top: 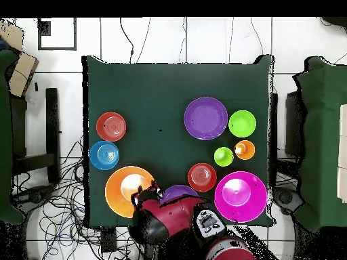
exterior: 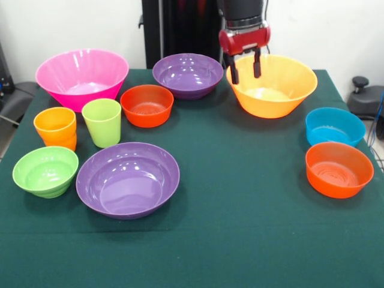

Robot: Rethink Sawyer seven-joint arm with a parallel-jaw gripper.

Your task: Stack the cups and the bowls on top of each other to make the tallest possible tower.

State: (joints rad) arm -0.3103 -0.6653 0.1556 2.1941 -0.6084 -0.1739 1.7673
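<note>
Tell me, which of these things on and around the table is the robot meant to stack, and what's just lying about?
For stacking: pink bowl, yellow-orange bowl, two purple bowls, two red-orange bowls, blue bowl, green bowl, orange cup, green cup.

Lying about: floor cables, green cloth.

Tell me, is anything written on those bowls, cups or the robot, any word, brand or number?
None can be read in either view.
The bowls and cups are plain, unmarked plastic.
The hand is plain red and black, no lettering.
The arm has a small pale patch on top, too blurred to read.
</note>
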